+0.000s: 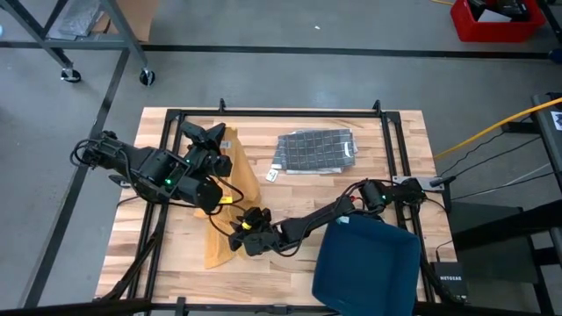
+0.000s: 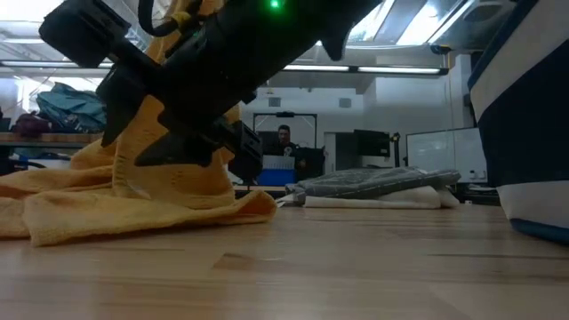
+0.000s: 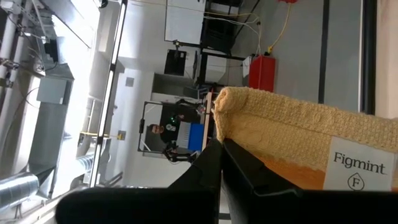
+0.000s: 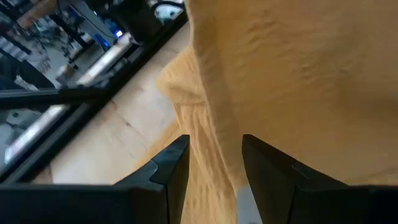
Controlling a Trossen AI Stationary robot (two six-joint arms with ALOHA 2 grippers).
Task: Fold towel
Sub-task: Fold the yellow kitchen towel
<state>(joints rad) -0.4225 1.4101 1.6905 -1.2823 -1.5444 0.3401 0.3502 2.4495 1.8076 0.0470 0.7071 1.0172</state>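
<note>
A yellow towel [image 1: 230, 189] runs from the table's middle left toward its near edge. Its far end is raised, and its lower part [image 2: 133, 209] lies crumpled on the wood. My left gripper [image 1: 218, 140] is shut on that raised end, beside a white Figmint label [image 3: 356, 171]. My right gripper [image 1: 239, 232] is low over the towel's near part. It is open, its fingers [image 4: 177, 165] on either side of a ridge of the cloth [image 4: 214, 155]. Whether they touch it I cannot tell. My left gripper pinches the towel's edge [image 3: 249, 163] between its two fingers, close to a corner [image 3: 225, 99] and next to the label. The fingers come at it level. The held end is lifted clear, and the cloth slopes down from it to the table.
A folded grey towel [image 1: 314, 149] lies at the far middle of the table. A dark blue bin [image 1: 364, 263] stands at the near right, close under the right arm. Black frame rails [image 1: 281, 112] run along the table's far and side edges.
</note>
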